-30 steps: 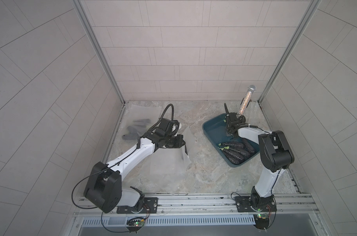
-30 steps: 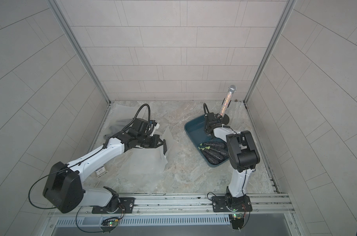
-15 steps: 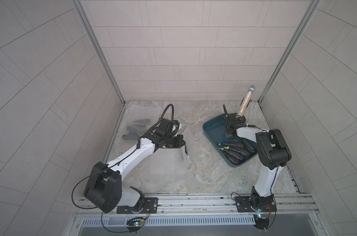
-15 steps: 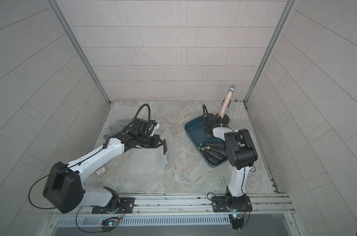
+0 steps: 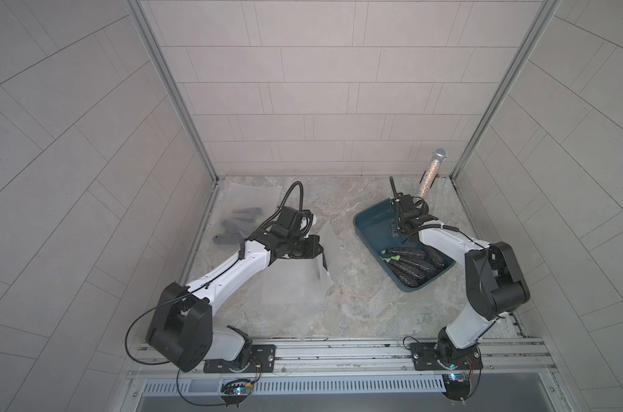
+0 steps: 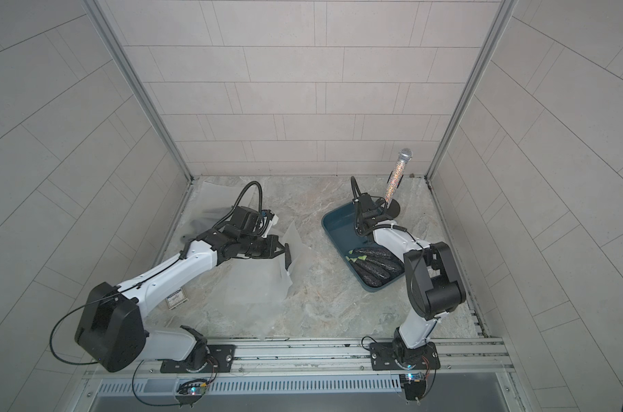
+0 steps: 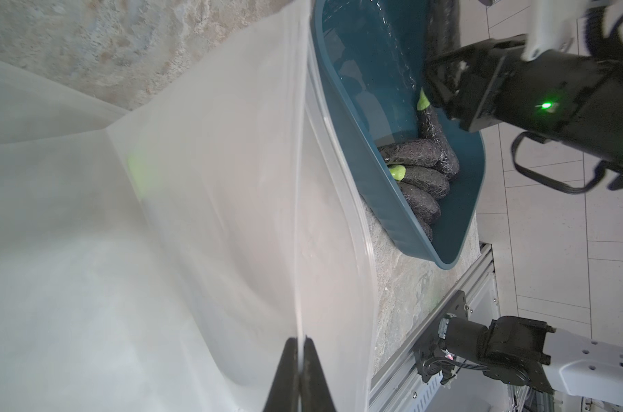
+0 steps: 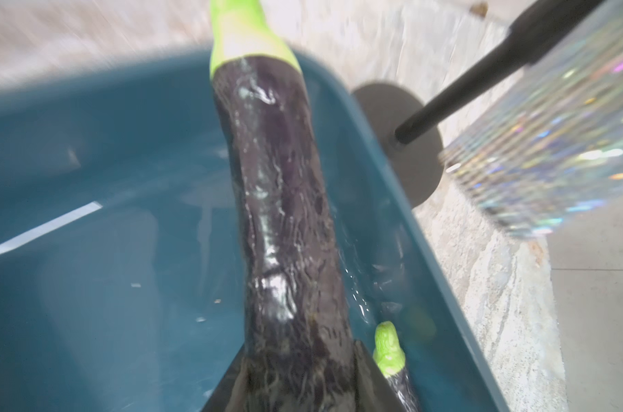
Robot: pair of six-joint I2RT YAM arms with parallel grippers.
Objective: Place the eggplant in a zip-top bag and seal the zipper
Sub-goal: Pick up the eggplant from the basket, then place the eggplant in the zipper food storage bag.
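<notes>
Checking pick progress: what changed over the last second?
The right gripper closed on an eggplant in the blue bin, and that arm's elbow swung toward the front rail. The left gripper still pinches the bag by its edge; bag, bin and remaining eggplants unmoved.

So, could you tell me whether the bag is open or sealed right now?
Open: the left gripper pinches one lip of the bag, and the other lip bows away from it.
</notes>
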